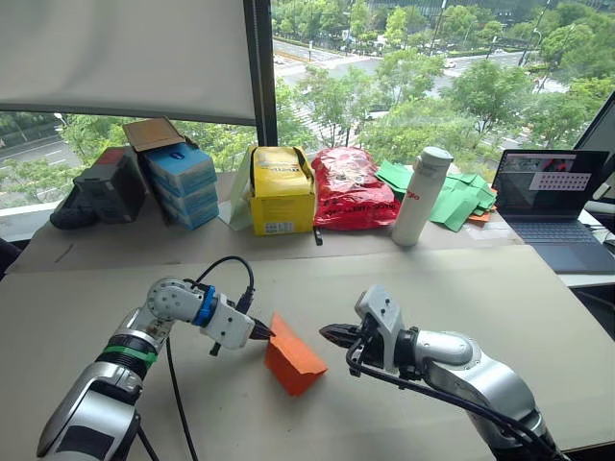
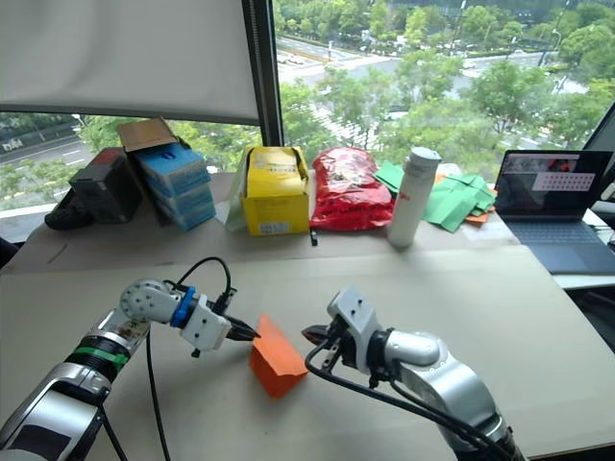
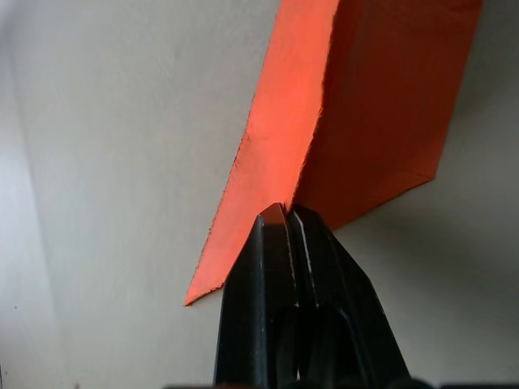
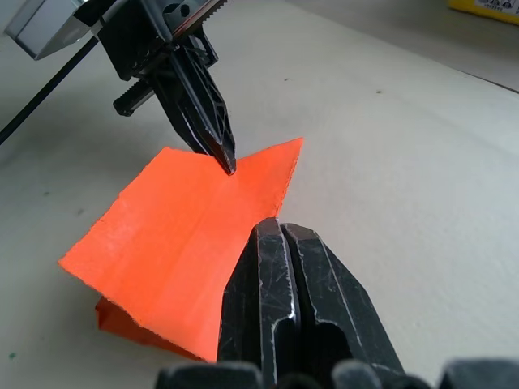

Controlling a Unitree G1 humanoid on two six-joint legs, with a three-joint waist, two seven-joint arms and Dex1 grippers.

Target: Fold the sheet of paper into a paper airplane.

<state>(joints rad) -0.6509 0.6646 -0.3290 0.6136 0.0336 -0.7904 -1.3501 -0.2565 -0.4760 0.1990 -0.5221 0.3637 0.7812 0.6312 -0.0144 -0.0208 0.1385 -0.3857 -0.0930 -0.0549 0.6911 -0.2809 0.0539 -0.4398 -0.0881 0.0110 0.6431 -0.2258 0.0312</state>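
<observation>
Windows behind the surface (image 1: 86, 298) look onto trees and a road. Along the far edge of the surface stand a stack of blue boxes (image 1: 183, 182), a yellow bag (image 1: 281, 189), a red bag (image 1: 348, 187), a white bottle (image 1: 421, 196), green paper pieces (image 1: 461, 197) and an open laptop (image 1: 557, 202).

Nearer than the yellow bag, about the middle of the surface, lies the paper (image 1: 294, 359): bright orange, folded, with one flap raised off the surface along a crease.

Left gripper (image 1: 261, 332): fingers pressed together, with the upper edge of the paper's raised flap pinched between the tips, as seen in the left wrist view (image 3: 285, 212). In the right wrist view its tip (image 4: 229, 164) meets the orange flap near the crease.

Right gripper (image 1: 329, 333): fingers closed together, holding nothing. It sits just beside the paper, on the side opposite the left gripper; in the head views a small gap shows between its tips and the paper. In the right wrist view its closed fingers (image 4: 280, 235) overlap the flap's edge; contact cannot be confirmed.
</observation>
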